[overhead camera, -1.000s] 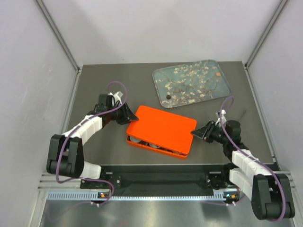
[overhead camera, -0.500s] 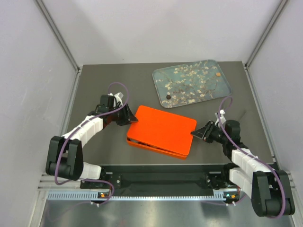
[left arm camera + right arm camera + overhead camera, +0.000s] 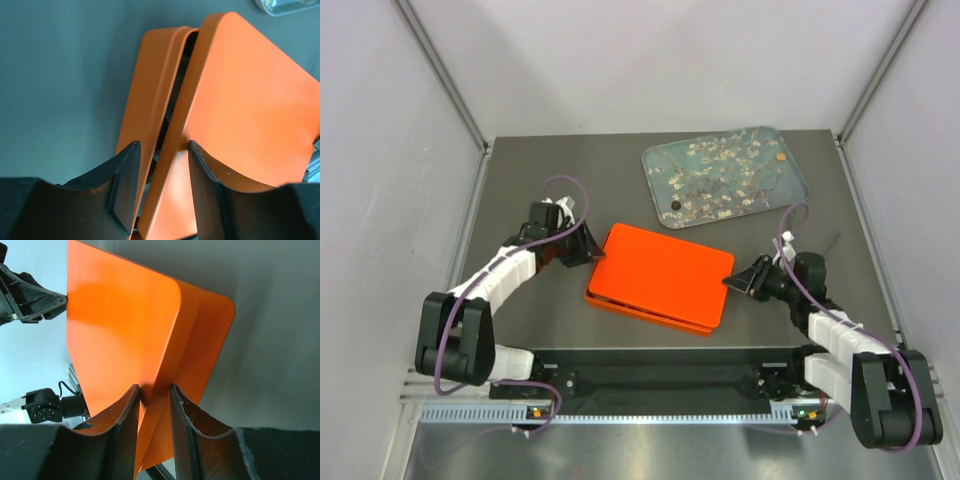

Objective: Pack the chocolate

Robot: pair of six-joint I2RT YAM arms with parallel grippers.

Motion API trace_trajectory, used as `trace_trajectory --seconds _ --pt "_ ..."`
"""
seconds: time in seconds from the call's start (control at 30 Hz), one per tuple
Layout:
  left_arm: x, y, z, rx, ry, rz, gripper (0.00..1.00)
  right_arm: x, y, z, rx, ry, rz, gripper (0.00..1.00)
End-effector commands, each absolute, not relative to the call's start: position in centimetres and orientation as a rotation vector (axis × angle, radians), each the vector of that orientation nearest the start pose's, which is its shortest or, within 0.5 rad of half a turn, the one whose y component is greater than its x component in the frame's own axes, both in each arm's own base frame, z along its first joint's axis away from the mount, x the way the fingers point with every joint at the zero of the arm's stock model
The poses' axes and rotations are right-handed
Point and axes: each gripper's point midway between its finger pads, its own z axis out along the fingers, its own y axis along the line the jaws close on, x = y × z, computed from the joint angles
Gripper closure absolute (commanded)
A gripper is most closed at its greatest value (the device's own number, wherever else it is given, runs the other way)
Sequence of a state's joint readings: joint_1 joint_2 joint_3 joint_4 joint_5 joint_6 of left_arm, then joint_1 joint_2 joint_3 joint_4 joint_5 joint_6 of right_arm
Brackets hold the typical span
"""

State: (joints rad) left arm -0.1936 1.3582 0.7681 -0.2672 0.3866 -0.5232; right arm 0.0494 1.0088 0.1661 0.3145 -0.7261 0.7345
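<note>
Across the near half of the dark grey table (image 3: pixel 550 180), both arms reach inward from their bases, forearms low, to opposite ends of an orange box lid (image 3: pixel 665 270). The lid sits almost flat over its orange base (image 3: pixel 650 313), with a thin dark gap showing in the left wrist view. The left gripper (image 3: pixel 592 250) straddles the lid's left edge. One finger (image 3: pixel 205 185) touches the top face, but whether the claw truly pinches cannot be told. The right gripper (image 3: pixel 730 283) is partly open on the lid's right edge.

A blossom-printed tray (image 3: pixel 647 163) lies at the far right, close behind the box. Chocolate (image 3: pixel 674 207) rests on it: a dark round piece near its front-left corner, a tan one near its far right corner. Plain white walls (image 3: pixel 650 60) enclose the table.
</note>
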Motion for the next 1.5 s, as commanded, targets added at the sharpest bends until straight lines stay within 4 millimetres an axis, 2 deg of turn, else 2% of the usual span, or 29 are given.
trace_trajectory --seconds 0.0,0.23,0.4,0.6,0.77,0.93,1.47 --pt "29.8 -13.9 8.7 -0.234 2.490 -0.737 0.52 24.5 14.6 9.0 0.194 2.093 1.177 0.71" --pt "29.8 -13.8 9.8 -0.240 2.468 -0.735 0.46 24.4 14.6 8.1 0.197 2.121 1.180 0.73" --pt "29.4 -13.6 10.0 -0.238 2.474 -0.728 0.46 24.3 14.9 7.7 0.190 2.133 1.203 0.79" --pt "28.7 -14.5 10.3 -0.232 2.481 -0.805 0.48 24.1 15.1 7.8 0.179 2.133 1.223 0.83" --pt "28.6 -14.2 10.4 -0.238 2.480 -0.789 0.51 24.0 15.3 8.2 0.158 2.126 1.237 0.89" --pt "28.1 -14.0 9.7 -0.239 2.512 -0.770 0.54 23.9 15.4 8.1 0.166 2.129 1.265 0.97" --pt "27.9 -13.5 8.9 -0.258 2.535 -0.726 0.59 23.8 15.7 8.6 0.210 2.097 1.305 0.98"
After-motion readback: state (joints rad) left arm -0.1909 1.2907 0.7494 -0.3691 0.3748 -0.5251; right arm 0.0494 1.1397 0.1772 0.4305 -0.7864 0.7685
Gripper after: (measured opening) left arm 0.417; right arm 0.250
